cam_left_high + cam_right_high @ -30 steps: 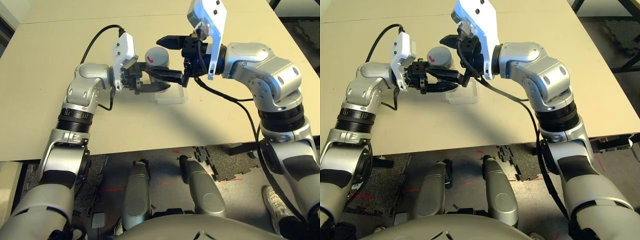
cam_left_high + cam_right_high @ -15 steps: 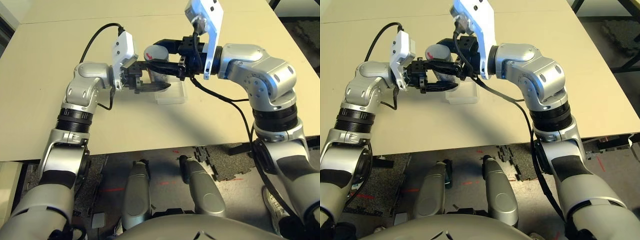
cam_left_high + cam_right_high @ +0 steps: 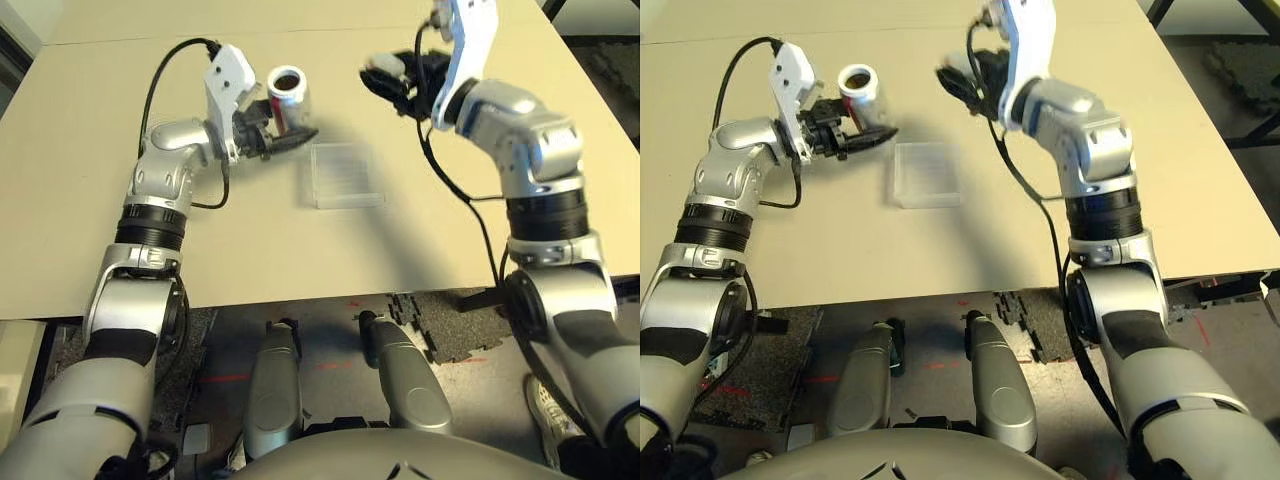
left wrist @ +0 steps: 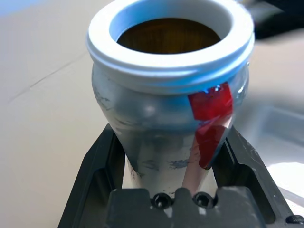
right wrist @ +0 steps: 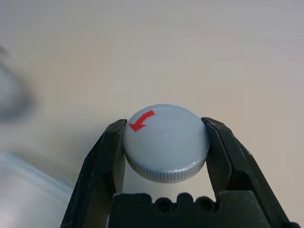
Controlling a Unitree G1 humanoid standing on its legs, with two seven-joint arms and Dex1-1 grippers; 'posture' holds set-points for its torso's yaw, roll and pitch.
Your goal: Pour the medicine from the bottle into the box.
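I see the bottle upright and without its cap, its white mouth open toward my head camera and the inside looking brown. On its clear wall there is a strip of red label; I cannot read any writing on it. The left gripper is clamped on the lower body of the bottle, one black finger on each side, and holds it above the table, just beside the far left corner of the box. The box lies flat on the table between the two arms. I cannot make out the medicine inside the bottle. The right gripper pinches the round grey cap by its ribbed edge — a red curved arrow is printed on top — well apart from the bottle.
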